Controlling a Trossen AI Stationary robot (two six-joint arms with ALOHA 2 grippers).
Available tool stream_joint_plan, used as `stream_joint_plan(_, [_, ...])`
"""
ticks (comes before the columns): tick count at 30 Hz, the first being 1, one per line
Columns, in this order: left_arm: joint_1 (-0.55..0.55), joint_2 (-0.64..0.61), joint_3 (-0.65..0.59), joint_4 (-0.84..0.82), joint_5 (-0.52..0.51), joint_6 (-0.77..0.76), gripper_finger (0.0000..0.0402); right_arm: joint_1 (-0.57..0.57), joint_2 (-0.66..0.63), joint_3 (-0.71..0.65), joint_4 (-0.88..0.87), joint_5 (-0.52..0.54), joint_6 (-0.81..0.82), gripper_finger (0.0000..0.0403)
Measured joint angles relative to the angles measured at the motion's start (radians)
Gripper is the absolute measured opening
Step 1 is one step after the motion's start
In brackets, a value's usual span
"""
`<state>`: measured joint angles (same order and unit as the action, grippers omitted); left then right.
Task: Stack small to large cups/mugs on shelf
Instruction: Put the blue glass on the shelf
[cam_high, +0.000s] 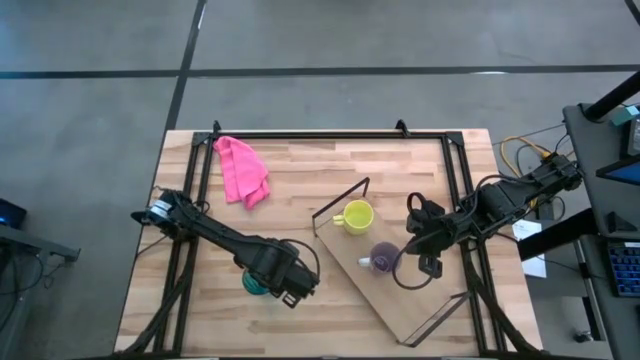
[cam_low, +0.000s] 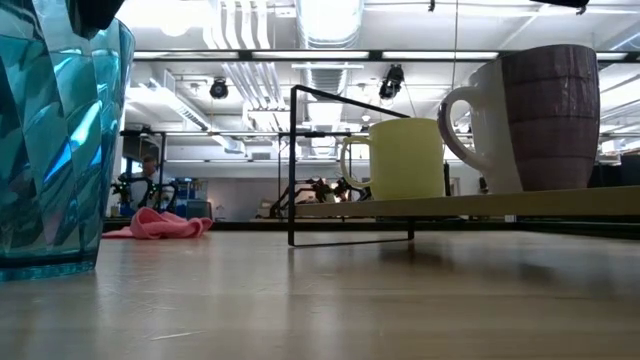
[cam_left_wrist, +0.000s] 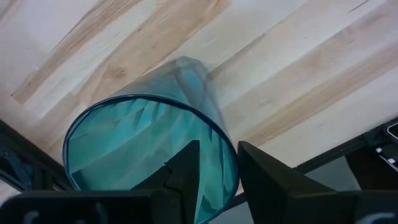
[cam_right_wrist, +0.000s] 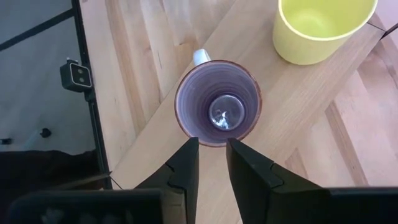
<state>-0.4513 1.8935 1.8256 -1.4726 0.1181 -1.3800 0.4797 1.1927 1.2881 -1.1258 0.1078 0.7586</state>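
A teal ribbed cup (cam_high: 252, 283) (cam_low: 50, 140) stands upright on the tabletop near the front left. My left gripper (cam_high: 287, 287) (cam_left_wrist: 217, 149) points down over it, open, astride its rim. On the plywood shelf (cam_high: 410, 300) (cam_low: 480, 205) stand a yellow mug (cam_high: 355, 215) (cam_right_wrist: 323, 25) and a purple mug (cam_high: 385, 258) (cam_right_wrist: 216, 99) with a white handle. My right gripper (cam_high: 418, 252) (cam_right_wrist: 211, 142) hangs open above the purple mug's rim, slanting down, nothing between its fingers. My left gripper comes from above, one finger (cam_left_wrist: 186, 168) inside the teal cup and the other (cam_left_wrist: 267, 180) outside, with the rim (cam_left_wrist: 234, 165) between them. Whether either finger touches the wall I cannot tell. The cup stands on its base on the table.
A pink cloth (cam_high: 242, 170) (cam_low: 155, 225) lies at the table's far left. The shelf lies slantwise on the table's right half, with a black wire bracket (cam_high: 340, 200) (cam_low: 350, 165) at each short end. A black frame (cam_high: 330, 133) runs along the table's edges.
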Motion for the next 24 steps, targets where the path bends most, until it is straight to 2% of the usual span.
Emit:
stream_joint_plan(4, [0.000, 0.000, 0.000, 0.008, 0.000, 0.002, 0.0072, 0.000, 0.000, 0.000, 0.000, 0.000, 0.000, 0.0077])
stream_joint_plan(9, [0.000, 0.000, 0.000, 0.075, 0.000, 0.087, 0.0013, 0.000, 0.000, 0.000, 0.001, 0.000, 0.000, 0.0077])
stream_joint_plan(15, [0.000, 0.000, 0.000, 0.231, -0.004, 0.284, 0.0003, 0.000, 0.000, 0.000, 0.001, 0.002, -0.001, 0.0077])
stream_joint_plan(19, [-0.002, 0.000, 0.011, 0.347, -0.003, 0.545, 0.0001, 0.000, 0.000, 0.000, 0.001, 0.029, -0.023, 0.0077])
stream_joint_plan(24, [-0.006, 0.002, 0.011, 0.471, 0.001, 0.936, 0.0000, 0.000, 0.000, 0.000, 0.041, 0.032, -0.163, 0.0077])
